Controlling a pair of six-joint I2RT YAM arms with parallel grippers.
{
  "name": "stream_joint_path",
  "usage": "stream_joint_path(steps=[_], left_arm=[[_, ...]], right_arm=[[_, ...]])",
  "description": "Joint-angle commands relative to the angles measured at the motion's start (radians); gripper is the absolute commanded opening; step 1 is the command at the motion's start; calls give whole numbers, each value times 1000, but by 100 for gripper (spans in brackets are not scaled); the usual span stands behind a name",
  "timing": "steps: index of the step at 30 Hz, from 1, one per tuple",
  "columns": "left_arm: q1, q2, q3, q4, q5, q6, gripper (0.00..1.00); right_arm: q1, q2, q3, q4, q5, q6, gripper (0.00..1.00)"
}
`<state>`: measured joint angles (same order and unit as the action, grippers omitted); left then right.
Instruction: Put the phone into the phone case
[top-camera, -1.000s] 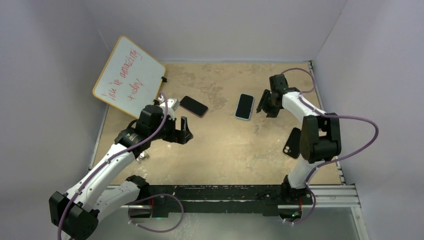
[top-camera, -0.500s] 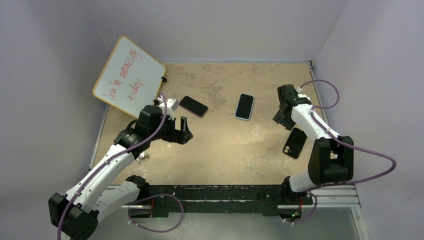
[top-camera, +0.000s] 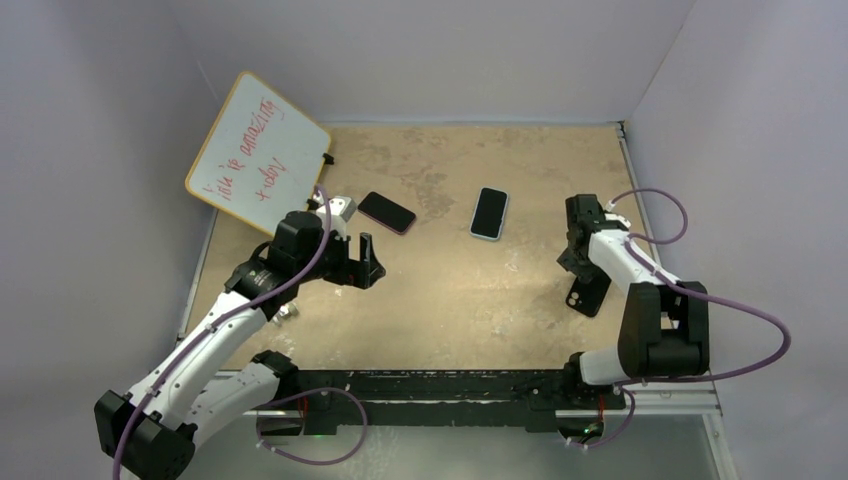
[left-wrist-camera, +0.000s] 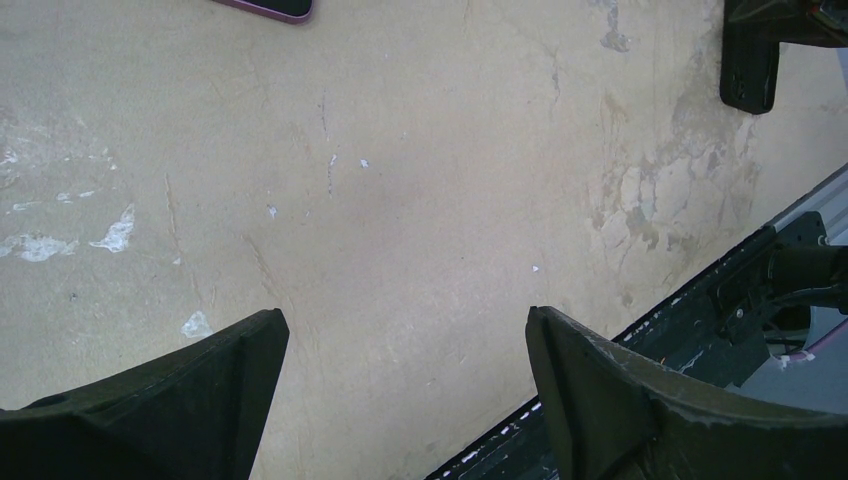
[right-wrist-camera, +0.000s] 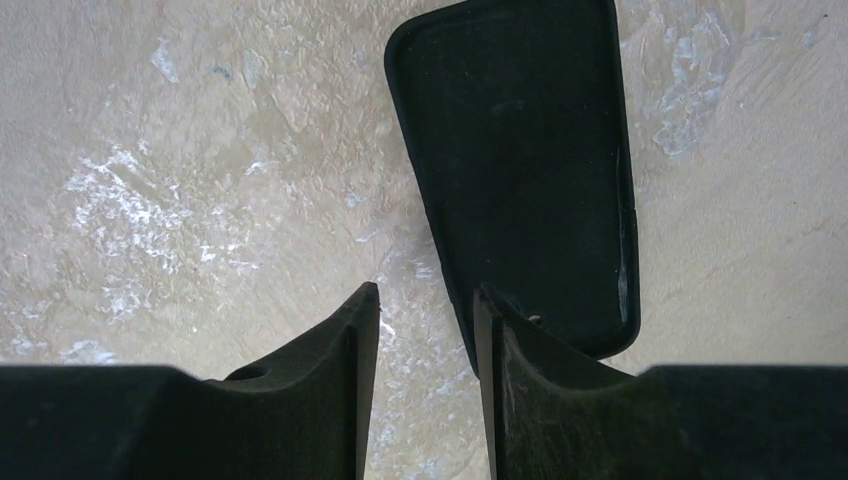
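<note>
Right pincer (right-wrist-camera: 427, 296): partly open, empty, at black phone case (right-wrist-camera: 520, 170) corner | left pincer (left-wrist-camera: 405, 318): spread, empty | phone (top-camera: 489, 213): flat on counter (top-camera: 450, 290), well apart | advice: straddle case edge squarely before pinching.

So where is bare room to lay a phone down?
Widest: the middle of the tan tabletop, bordered by the left gripper, the black phone case, the pink-edged phone and the blue-edged phone. Also the far strip behind both phones. Crowded: around the right gripper and case.

The left gripper (left-wrist-camera: 400, 345) has its jaws wide apart above the worktop (left-wrist-camera: 420, 180). Far past the gripper, a pink-edged phone (left-wrist-camera: 268, 8) peeks in.
</note>
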<state>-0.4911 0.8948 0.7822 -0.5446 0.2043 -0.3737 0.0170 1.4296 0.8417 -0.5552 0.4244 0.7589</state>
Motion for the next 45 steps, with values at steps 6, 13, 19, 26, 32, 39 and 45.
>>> stream_joint_path(steps=[6,13,19,26,32,39,45], left_arm=[[2,-24,20,11,-2,16,94],[2,-16,22,12,-1,16,94],[2,-18,20,12,-3,16,94],[2,-20,21,12,-6,15,94],[2,-22,22,11,-12,15,94],[2,-31,21,8,-17,10,94],[2,-40,20,8,-20,8,94]], right_arm=[[-62,-26,-53,93,-41,-38,37],[-65,-14,-96,152,-91,-56,32],[-65,-8,-116,171,-102,-65,28],[-65,-14,-135,178,-137,-75,15],[-65,-41,-170,204,-170,-73,9],[-65,-72,-199,201,-167,-65,6],[-65,-72,-213,208,-193,-64,9]])
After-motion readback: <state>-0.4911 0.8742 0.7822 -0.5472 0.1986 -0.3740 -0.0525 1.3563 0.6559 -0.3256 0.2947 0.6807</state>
